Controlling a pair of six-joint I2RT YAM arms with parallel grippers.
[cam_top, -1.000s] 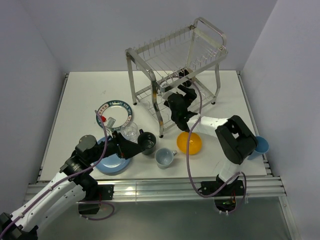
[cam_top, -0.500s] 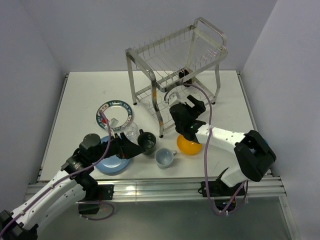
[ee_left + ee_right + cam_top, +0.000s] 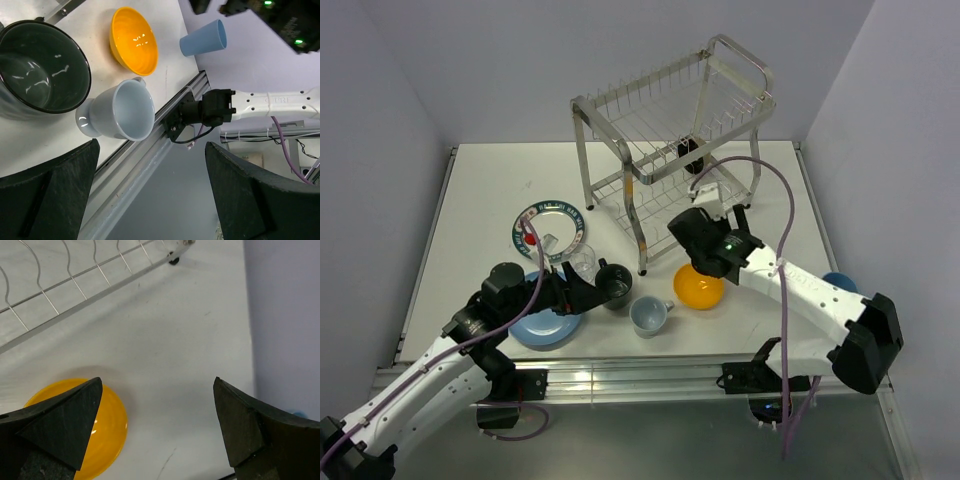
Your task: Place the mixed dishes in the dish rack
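The dish rack [image 3: 670,130] stands at the back, its lower wires [image 3: 75,285] in the right wrist view. My right gripper [image 3: 692,232] [image 3: 157,430] hangs open and empty just above and behind the orange bowl [image 3: 699,286] [image 3: 107,427] [image 3: 134,40]. My left gripper [image 3: 578,296] [image 3: 150,195] is open over the light blue plate [image 3: 542,325], beside the dark mug [image 3: 615,283] [image 3: 42,67]. The pale mug [image 3: 648,315] [image 3: 122,110] stands upright nearby. The clear glass [image 3: 582,262] stands next to the patterned plate [image 3: 548,228]. The blue cup [image 3: 840,283] [image 3: 202,37] lies at the right edge, partly hidden.
The right arm [image 3: 800,290] stretches across the table's right side. Walls close in left, right and behind the rack. The metal rail [image 3: 650,370] marks the near table edge.
My right arm has drawn back from the rack, and its elbow has swung right over the blue cup. The left arm has barely moved.
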